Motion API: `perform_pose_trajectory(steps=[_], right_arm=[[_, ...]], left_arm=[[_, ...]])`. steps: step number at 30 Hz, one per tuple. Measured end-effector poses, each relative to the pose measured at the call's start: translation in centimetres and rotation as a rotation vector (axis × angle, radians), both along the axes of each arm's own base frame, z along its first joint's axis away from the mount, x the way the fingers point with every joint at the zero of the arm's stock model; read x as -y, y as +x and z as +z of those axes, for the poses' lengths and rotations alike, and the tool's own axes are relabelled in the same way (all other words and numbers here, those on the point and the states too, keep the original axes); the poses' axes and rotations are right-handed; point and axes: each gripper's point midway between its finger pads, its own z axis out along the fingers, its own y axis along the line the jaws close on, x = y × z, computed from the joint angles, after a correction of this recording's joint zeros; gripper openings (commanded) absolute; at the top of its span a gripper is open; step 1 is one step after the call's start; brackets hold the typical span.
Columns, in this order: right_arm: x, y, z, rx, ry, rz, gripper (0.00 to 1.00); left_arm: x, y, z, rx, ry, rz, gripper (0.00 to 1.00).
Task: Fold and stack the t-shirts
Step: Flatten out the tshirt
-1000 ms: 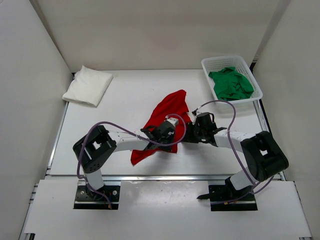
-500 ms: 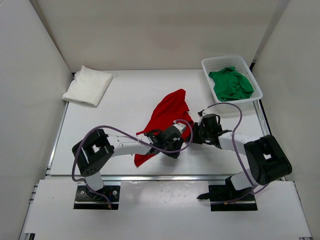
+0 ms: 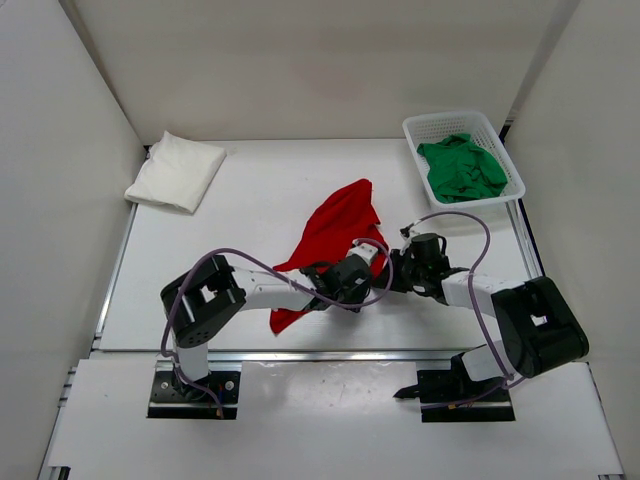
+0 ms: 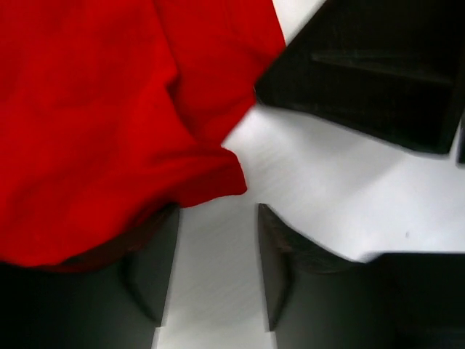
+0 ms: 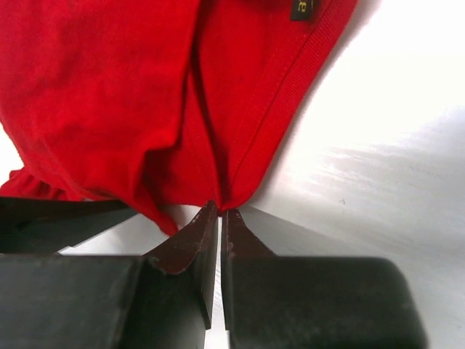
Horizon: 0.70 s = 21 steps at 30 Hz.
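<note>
The red t-shirt (image 3: 335, 228) lies crumpled mid-table, one end trailing toward the near edge. My right gripper (image 5: 220, 209) is shut on a pinched fold of its hem (image 5: 145, 94). Just left of it, my left gripper (image 4: 216, 212) stands open over bare table, with red cloth (image 4: 94, 123) draped across its left finger (image 4: 152, 269) and nothing between the jaws. In the top view the two grippers, left (image 3: 370, 264) and right (image 3: 393, 268), meet at the shirt's right edge. The white t-shirt (image 3: 176, 170) lies folded at the back left. The green t-shirt (image 3: 460, 168) is bunched in the basket.
A white lattice basket (image 3: 420, 125) stands at the back right corner. White walls enclose the table on three sides. The right gripper's dark body (image 4: 378, 80) fills the upper right of the left wrist view, very close.
My left gripper has opened beside the red t-shirt, sliding a little right. My right gripper has shut on the shirt's edge and shifted slightly right.
</note>
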Motion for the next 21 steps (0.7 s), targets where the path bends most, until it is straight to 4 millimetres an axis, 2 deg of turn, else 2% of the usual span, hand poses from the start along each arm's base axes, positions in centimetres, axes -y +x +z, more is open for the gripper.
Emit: perform_pose_trajectory(steps=[2,3,4,5,9,13,17,21], right_arm=[[0.0,-0.1,0.1,0.002,0.007,0.001,0.00],[-0.1,-0.2,0.1,0.004,0.010,0.001,0.00],[-0.1,-0.2,0.1,0.004,0.013,0.003,0.00],[-0.1,-0.3,0.1,0.003,0.016,0.005,0.00],[-0.1,-0.4,0.0,-0.001,0.023,0.007,0.00],[0.0,-0.3,0.2,0.000,0.032,0.007,0.00],[0.0,-0.3,0.2,-0.002,0.037,0.007,0.00],[0.0,-0.3,0.2,-0.002,0.039,0.010,0.00]], left_arm=[[0.0,0.3,0.0,0.023,0.005,0.010,0.53],[-0.1,0.4,0.0,0.031,0.011,0.015,0.49],[-0.1,0.4,0.0,0.039,0.016,0.019,0.40],[-0.2,0.4,-0.1,0.047,0.022,0.024,0.38],[-1.1,-0.8,-0.1,0.070,0.041,0.019,0.41],[-1.7,-1.6,0.8,0.091,0.039,0.018,0.50],[-1.5,-1.3,1.9,0.120,0.019,0.029,0.63],[-1.4,-0.9,1.5,0.131,0.037,0.030,0.62]])
